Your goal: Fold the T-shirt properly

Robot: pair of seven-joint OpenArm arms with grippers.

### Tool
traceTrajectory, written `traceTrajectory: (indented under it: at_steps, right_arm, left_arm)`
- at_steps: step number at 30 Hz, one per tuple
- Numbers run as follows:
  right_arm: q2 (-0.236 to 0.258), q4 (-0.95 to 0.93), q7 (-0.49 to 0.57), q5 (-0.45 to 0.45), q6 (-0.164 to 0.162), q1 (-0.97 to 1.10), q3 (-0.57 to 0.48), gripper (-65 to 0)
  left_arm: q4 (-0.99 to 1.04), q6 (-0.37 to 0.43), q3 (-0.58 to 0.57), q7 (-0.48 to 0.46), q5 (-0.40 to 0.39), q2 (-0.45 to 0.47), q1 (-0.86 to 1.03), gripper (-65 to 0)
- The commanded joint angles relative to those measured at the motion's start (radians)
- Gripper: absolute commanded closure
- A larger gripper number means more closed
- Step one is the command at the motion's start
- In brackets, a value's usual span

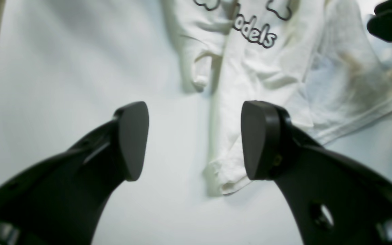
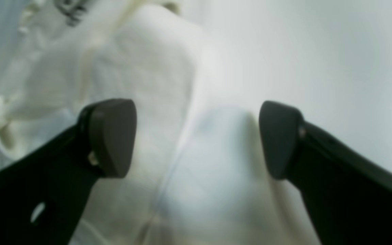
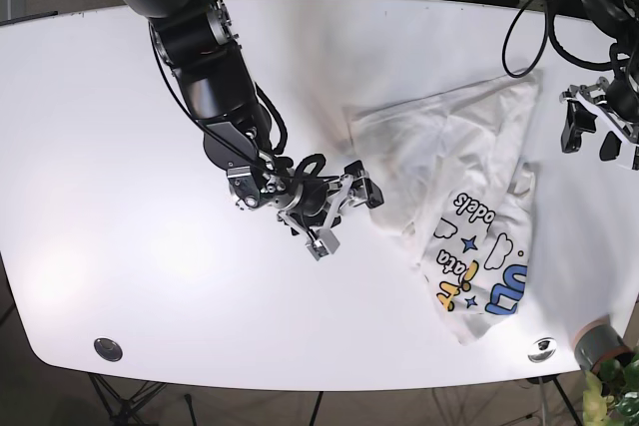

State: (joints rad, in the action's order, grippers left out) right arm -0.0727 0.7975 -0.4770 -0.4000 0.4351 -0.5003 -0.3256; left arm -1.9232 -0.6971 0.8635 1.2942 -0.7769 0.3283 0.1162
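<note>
The white T-shirt lies crumpled on the right half of the white table, with its colourful print facing up near the front. My right gripper is open at the shirt's left edge. In the right wrist view its fingers straddle blurred white fabric. My left gripper is open and empty, just off the shirt's right side. In the left wrist view it hovers above a bunched strip of the shirt with the letters "odels".
A round metal fitting sits at the table's front left and another at the front right. A grey pot with a plant stands off the front right corner. Cables hang over the back right.
</note>
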Motion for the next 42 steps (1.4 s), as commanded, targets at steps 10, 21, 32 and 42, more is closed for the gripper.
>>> traceTrajectory:
  at_steps: [10,21,32,42]
  right_arm:
    - [-0.072,-0.036,0.048,-0.009,0.005,-0.028,-0.106,-54.1]
    - [-0.084,-0.036,0.048,-0.012,0.008,-0.024,-0.108,-53.0]
    - [-0.084,-0.039,0.097,-0.009,0.0,-0.024,-0.108,-0.6]
    - [-0.084,-0.034,0.102,-0.007,-0.003,-0.024,-0.108,-1.6]
  left_arm:
    - [-0.015,-0.001,0.006,-0.012,-0.016,0.021,-0.006,-39.7]
    - [-0.015,-0.001,0.0,-0.012,-0.016,0.021,-0.014,-39.7]
    - [-0.015,-0.001,-0.026,-0.014,-0.016,0.022,-0.028,-39.7]
    - [-0.015,-0.001,-0.017,-0.012,-0.014,0.05,-0.039,-39.7]
